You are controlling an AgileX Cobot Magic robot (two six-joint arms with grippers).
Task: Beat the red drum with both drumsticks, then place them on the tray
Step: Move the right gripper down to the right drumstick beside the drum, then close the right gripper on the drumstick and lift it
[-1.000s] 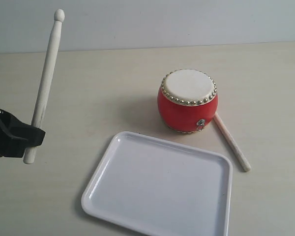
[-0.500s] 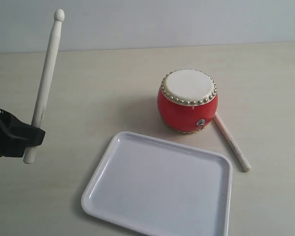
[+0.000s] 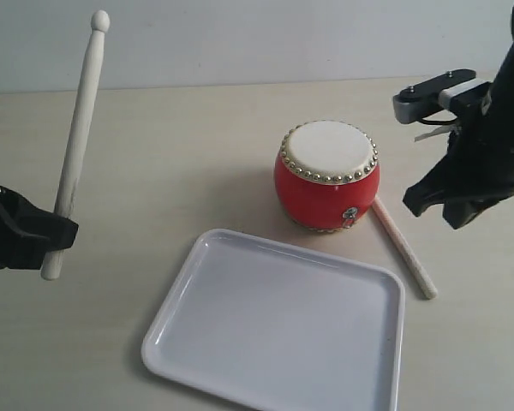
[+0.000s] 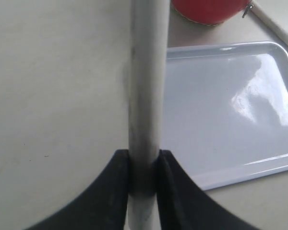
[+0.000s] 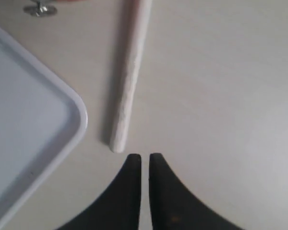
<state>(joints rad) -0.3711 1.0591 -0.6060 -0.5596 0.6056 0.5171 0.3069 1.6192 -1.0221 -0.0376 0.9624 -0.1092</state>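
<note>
One stick [image 3: 75, 137] is clamped near-upright by the left gripper [image 4: 144, 165], well left of the drum [image 3: 327, 175]. The other stick [image 3: 403, 248] is laid just right of the drum, near the right gripper [image 5: 145, 160], whose jaws are pressed almost together and hold nothing.

The exterior camera looks down at a slant across the table [image 3: 154, 145] toward the far wall. The left wrist camera peers closely along the left claw [image 4: 144, 165] and held drumstick [image 4: 146, 72]. The right wrist camera faces almost straight down past the right claw [image 5: 145, 160], low over the table. All three share the tray [image 3: 274, 325] and lying drumstick [image 3: 403, 248].
</note>
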